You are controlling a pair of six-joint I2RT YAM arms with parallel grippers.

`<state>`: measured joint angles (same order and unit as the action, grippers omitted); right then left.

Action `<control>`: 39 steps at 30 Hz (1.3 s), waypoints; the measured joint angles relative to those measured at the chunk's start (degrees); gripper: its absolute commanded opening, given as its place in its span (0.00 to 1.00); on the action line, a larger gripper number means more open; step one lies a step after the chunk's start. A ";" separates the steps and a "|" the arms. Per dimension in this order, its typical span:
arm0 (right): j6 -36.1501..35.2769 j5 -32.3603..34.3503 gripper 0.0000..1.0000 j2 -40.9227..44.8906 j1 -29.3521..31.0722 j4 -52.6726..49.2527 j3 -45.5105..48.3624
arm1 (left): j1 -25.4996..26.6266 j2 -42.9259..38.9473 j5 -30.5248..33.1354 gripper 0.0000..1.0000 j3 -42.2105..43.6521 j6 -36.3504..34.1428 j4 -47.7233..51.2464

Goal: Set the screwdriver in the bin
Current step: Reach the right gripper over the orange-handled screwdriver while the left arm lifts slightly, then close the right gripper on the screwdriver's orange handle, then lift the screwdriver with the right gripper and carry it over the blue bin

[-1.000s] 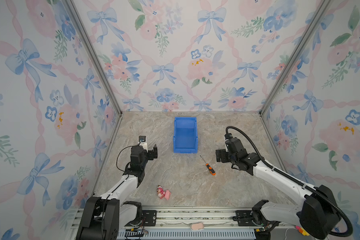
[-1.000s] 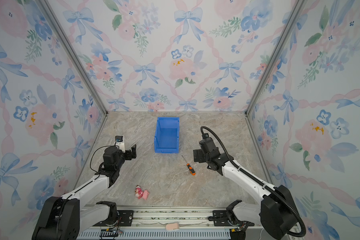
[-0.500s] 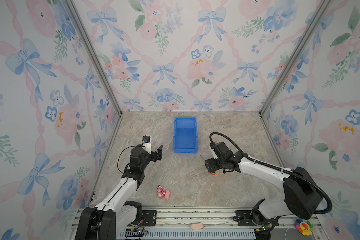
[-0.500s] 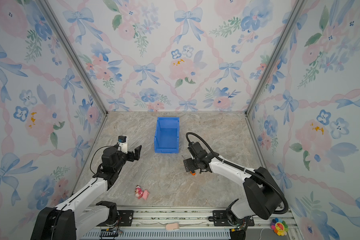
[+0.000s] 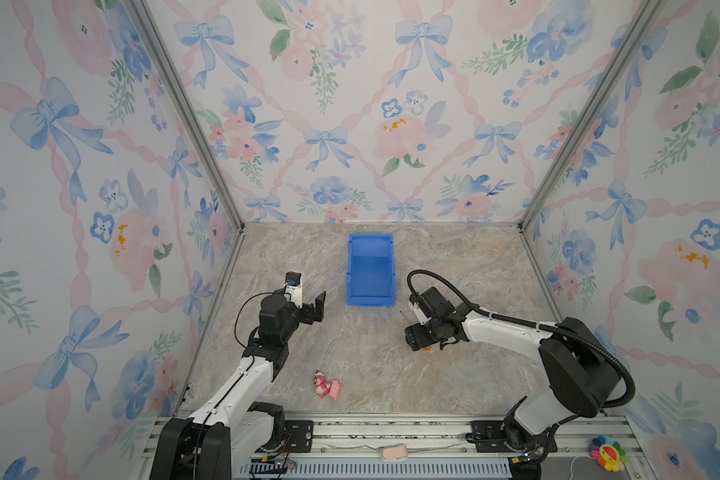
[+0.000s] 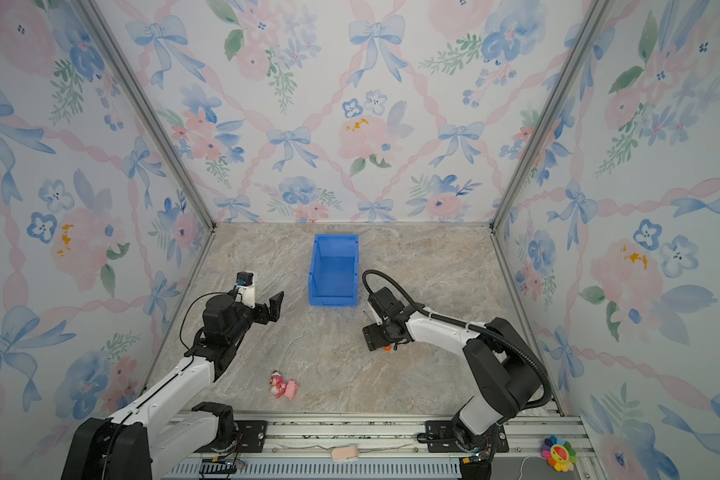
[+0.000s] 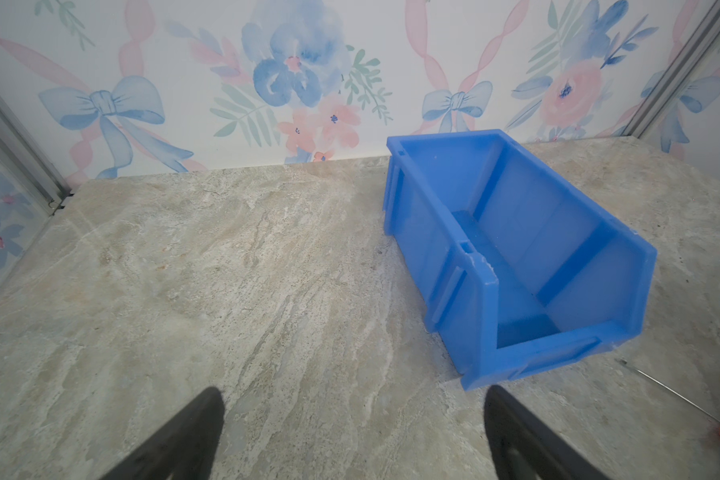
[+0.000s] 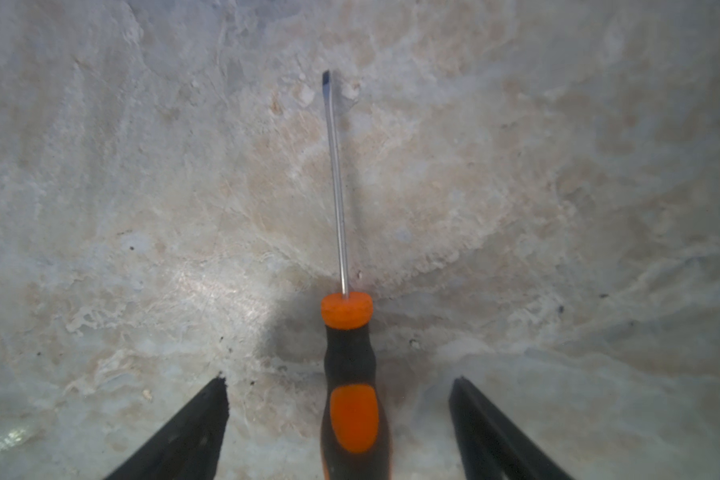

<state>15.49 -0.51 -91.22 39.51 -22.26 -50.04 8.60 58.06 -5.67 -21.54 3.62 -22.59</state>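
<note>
The screwdriver lies flat on the stone table, orange-and-black handle between my right gripper's open jaws, a gap on each side, thin shaft pointing away. In both top views the right gripper sits low over it and hides most of the handle; only an orange end of the screwdriver shows. The blue bin stands empty just behind. My left gripper hovers open left of the bin's front corner, holding nothing.
A pink-and-red toy figure lies near the table's front edge, between the two arms. Floral walls close in the back and both sides. The screwdriver's shaft shows by the bin's front lip in the left wrist view.
My right gripper swung left and down from beside the screwdriver to straddle its handle, jaws narrowing a little. The left gripper edged up and toward the bin.
</note>
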 measured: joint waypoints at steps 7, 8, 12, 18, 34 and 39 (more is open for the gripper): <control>0.28 0.07 0.68 -0.37 0.00 0.35 0.66 | 0.00 0.11 0.02 0.98 0.00 -0.02 0.00; 0.22 0.07 0.67 -0.59 0.00 0.35 0.66 | 0.00 0.17 0.04 0.98 0.00 -0.02 0.00; 0.31 0.44 0.60 -1.29 0.04 0.44 0.68 | 0.00 0.37 0.07 0.98 0.00 -0.02 0.00; 0.50 1.79 0.44 -1.60 0.37 0.63 0.66 | 0.00 0.50 0.33 0.98 0.04 -0.02 0.00; 0.92 6.36 0.00 0.68 1.51 -4.17 0.42 | 0.00 1.79 1.31 0.98 0.04 -0.02 0.00; 1.68 7.80 0.00 5.49 1.53 -7.80 -3.21 | 0.00 1.86 1.33 0.98 0.04 -0.02 0.00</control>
<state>17.17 7.29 -85.73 41.04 -30.06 -53.25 8.60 59.92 -4.34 -21.50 3.60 -22.59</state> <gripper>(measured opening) 0.264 0.980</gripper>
